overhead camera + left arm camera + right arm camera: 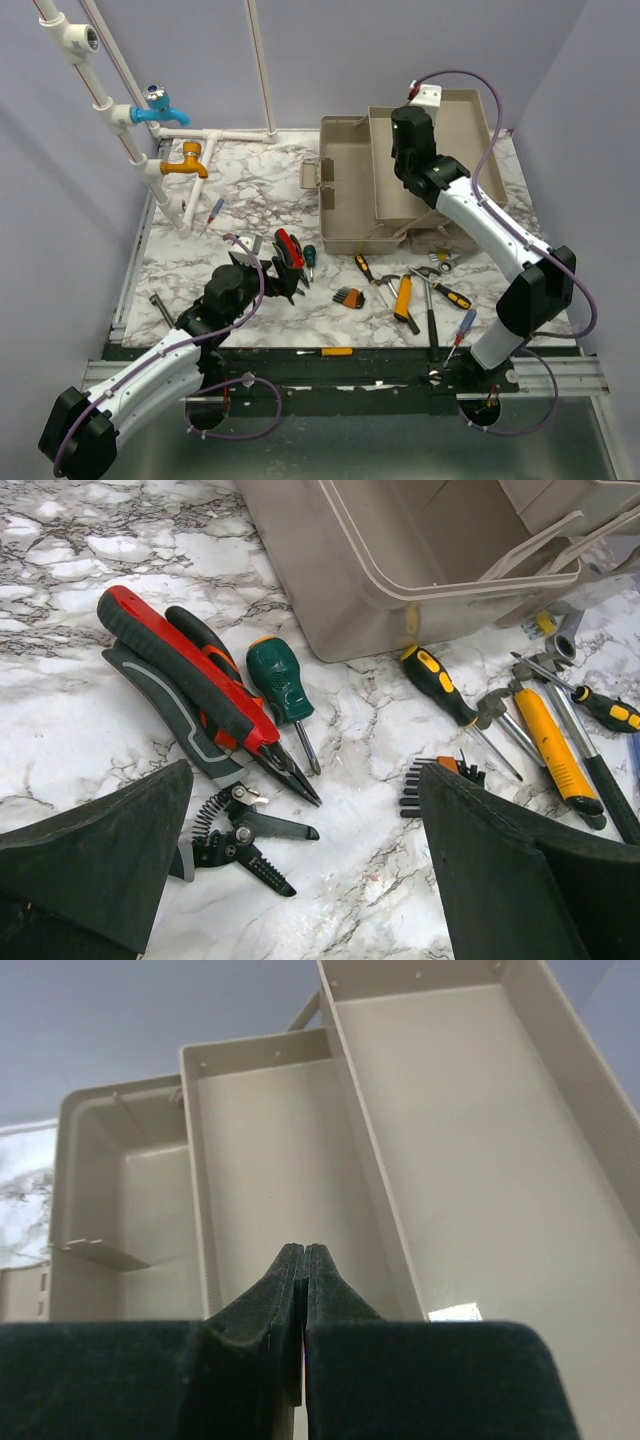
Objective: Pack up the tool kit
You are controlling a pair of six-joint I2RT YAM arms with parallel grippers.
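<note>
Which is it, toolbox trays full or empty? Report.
Empty. Both toolbox trays show bare beige floors; the tools lie outside on the table.

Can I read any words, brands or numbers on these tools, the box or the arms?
No readable text anywhere.
Red pliers, green screwdriver: no marking visible.
Toolbox: plain walls, no label.
White block, top view: too small to tell.
</note>
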